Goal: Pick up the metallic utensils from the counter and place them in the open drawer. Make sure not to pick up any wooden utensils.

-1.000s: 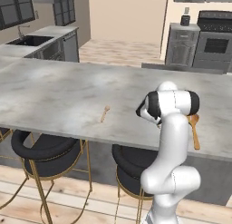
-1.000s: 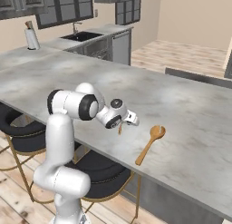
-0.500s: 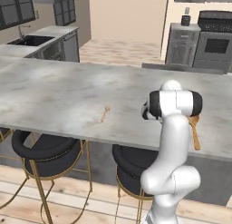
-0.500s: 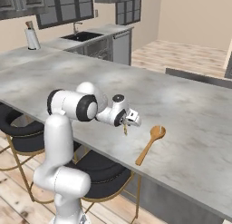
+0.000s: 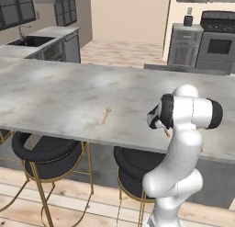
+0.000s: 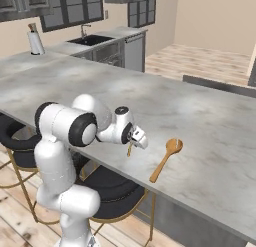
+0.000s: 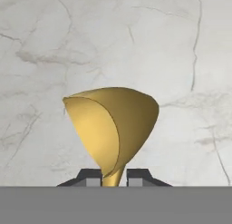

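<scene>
The metallic utensils: one is in the gripper; where any others lie, I cannot tell; no steel piece is identified on the visible stretch of the counter (image 6: 210,121).

Nearest the base, the gripper (image 7: 113,175) is clamped on the thin stem of a small spoon-like piece (image 7: 113,123), tan-gold in colour, its scooped bowl pointing away from the fingers over the marbled stone. In the right base view this piece (image 6: 129,150) hangs just below the gripper at the near edge of the counter. Whether it is clear of the surface or resting on it cannot be determined.

Assessment: by its shine the piece appears to be one of the metallic utensils, which the task asks for. On that reading the present grip advances the task.

Just beside the gripper, apart from it, a long wooden spoon (image 6: 165,160) lies flat, untouched. Further along the counter, well apart from the arm, a thin tan stick (image 5: 106,116) lies flat.

The open drawer is not identified.

Progress, as judged: nothing confirmed delivered. Outstanding: keep hold of the metal utensil, carry it to the drawer.
</scene>
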Robot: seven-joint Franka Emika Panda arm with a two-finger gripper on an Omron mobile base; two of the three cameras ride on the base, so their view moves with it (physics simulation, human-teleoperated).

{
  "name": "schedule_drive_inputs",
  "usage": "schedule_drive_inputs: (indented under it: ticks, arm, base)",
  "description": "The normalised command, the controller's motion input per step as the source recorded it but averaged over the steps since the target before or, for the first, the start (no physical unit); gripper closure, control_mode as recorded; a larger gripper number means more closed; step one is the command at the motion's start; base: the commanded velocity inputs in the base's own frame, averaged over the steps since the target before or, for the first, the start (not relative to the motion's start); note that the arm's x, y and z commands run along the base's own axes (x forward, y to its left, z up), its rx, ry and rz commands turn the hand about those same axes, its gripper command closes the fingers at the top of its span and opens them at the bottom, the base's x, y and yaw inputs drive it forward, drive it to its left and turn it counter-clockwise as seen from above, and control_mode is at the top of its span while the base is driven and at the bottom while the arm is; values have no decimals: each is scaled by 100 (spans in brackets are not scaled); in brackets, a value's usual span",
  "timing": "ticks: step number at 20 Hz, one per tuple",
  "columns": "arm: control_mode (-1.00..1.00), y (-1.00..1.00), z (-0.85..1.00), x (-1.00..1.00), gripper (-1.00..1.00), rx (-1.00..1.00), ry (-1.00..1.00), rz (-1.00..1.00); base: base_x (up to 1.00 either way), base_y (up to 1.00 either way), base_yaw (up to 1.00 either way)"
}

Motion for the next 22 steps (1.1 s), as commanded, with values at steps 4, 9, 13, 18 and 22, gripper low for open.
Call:
schedule_drive_inputs:
  ticks: [4,9,13,18,22]
  arm:
    - [-100,0,57,-77,100,11,-6,-10]
    - [-100,0,64,-71,100,10,-7,-1]
    - [-100,0,99,-74,100,9,-5,-1]
    - [-100,0,100,-41,100,9,0,-4]
    - [-100,0,100,-18,100,4,-2,-3]
  base:
    - [0,0,0]
    - [0,0,0]
    - [0,0,0]
    - [0,0,0]
    - [0,0,0]
